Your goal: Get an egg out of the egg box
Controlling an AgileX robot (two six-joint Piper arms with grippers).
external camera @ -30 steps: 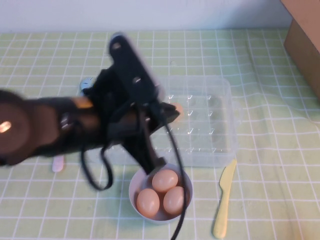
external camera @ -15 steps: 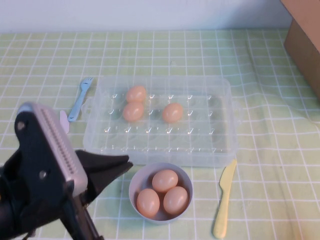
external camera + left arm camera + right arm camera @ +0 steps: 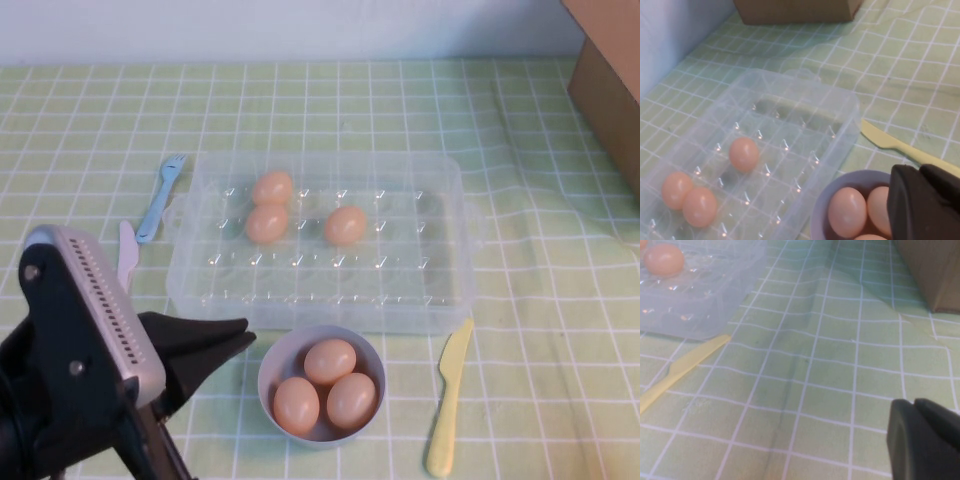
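The clear egg box (image 3: 440,290) lies mid-table with three light-brown eggs in its dimples: two one behind the other and a third egg (image 3: 345,225) to their right. My left gripper (image 3: 245,335) hangs shut and empty at the near left, its tips just left of the grey-lilac bowl (image 3: 268,365). The left wrist view shows the egg box (image 3: 805,95), the three eggs in it, and the left gripper (image 3: 920,169) beside the bowl (image 3: 855,176). My right gripper (image 3: 914,402) is shut over bare cloth, away from the egg box (image 3: 715,300).
The bowl holds three eggs (image 3: 330,360). A yellow plastic knife (image 3: 447,395) lies right of the bowl, a blue fork (image 3: 160,205) and a white utensil (image 3: 127,250) left of the box. A cardboard box (image 3: 605,80) stands at the far right.
My left arm has drawn back from over the egg box's left half to the near left corner. The eggs in box and bowl have not moved.
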